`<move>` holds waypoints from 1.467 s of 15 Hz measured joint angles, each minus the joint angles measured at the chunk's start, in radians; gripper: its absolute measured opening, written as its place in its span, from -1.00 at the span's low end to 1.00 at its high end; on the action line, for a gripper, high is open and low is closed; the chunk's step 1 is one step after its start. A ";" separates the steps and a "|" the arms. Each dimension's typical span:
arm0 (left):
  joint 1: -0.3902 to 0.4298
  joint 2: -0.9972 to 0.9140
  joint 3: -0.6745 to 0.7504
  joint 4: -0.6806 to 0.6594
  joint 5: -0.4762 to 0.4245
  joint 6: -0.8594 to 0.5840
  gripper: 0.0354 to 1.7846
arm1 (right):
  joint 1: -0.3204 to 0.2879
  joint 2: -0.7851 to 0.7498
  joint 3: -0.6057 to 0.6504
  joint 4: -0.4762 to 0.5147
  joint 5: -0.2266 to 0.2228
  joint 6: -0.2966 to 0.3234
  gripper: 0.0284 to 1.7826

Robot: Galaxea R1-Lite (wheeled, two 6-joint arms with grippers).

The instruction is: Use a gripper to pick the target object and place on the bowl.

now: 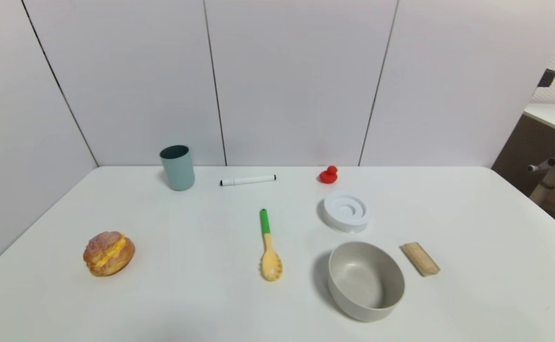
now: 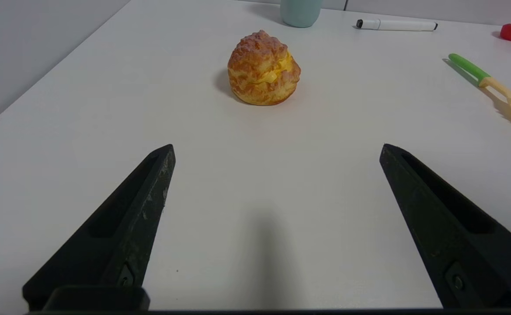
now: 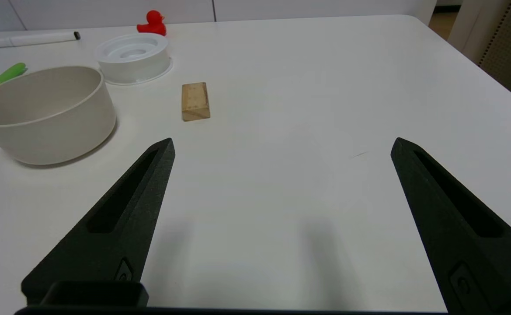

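The golden-brown cream-puff bun (image 1: pixel 109 253) with yellow filling lies on the white table at the front left. It also shows in the left wrist view (image 2: pixel 263 68), some way ahead of my left gripper (image 2: pixel 277 148), which is open and empty above bare table. The beige-grey bowl (image 1: pixel 365 280) stands empty at the front right. It shows in the right wrist view (image 3: pixel 41 114), off to the side of my right gripper (image 3: pixel 281 144), which is open and empty. Neither gripper shows in the head view.
A yellow spoon with green handle (image 1: pixel 268 247) lies between bun and bowl. A white ringed dish (image 1: pixel 345 212), red duck (image 1: pixel 328 175), white marker (image 1: pixel 248 180) and teal cup (image 1: pixel 178 167) stand farther back. A tan wooden block (image 1: pixel 419 258) lies right of the bowl.
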 joint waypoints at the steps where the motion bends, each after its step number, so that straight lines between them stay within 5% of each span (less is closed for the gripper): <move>1: 0.000 0.000 0.000 0.000 0.000 0.000 0.89 | 0.000 0.000 0.000 0.000 0.000 0.000 0.92; 22: 0.000 0.000 0.000 0.000 0.000 0.001 0.89 | 0.000 0.000 0.000 0.000 -0.001 0.000 0.92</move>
